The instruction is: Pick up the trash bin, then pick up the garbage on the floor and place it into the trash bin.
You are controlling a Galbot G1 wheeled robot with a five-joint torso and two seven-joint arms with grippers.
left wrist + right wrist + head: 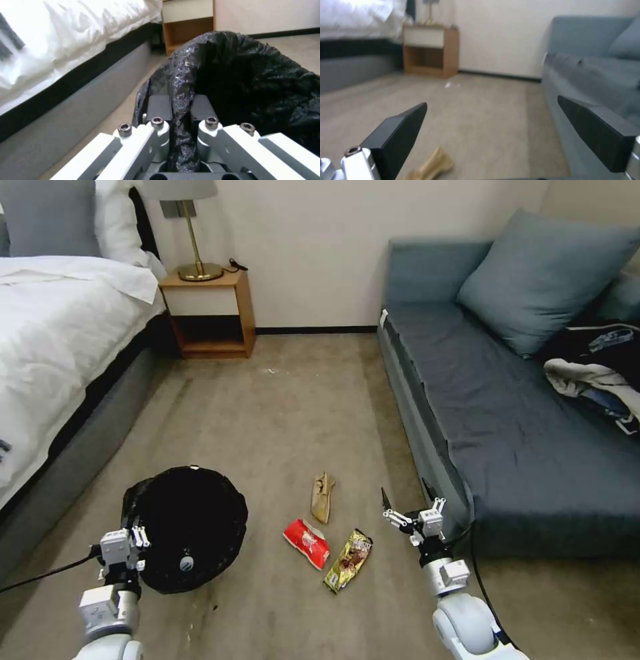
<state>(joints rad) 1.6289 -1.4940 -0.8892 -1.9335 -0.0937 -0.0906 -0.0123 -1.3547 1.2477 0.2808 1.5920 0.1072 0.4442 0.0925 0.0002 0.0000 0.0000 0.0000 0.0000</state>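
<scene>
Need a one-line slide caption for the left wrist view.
Left tool shut on the bag-lined rim of the trash bin, beside the bed.

Both arms are finished in white and silver-grey, with rounded white joint housings and ribbed silver wrist collars. The left gripper [138, 535] and right gripper [408, 503] are built from white linkage bars fastened with dark socket-head screws, and flat black pads [397, 135] are fitted. A black cable runs from each gripper.
</scene>
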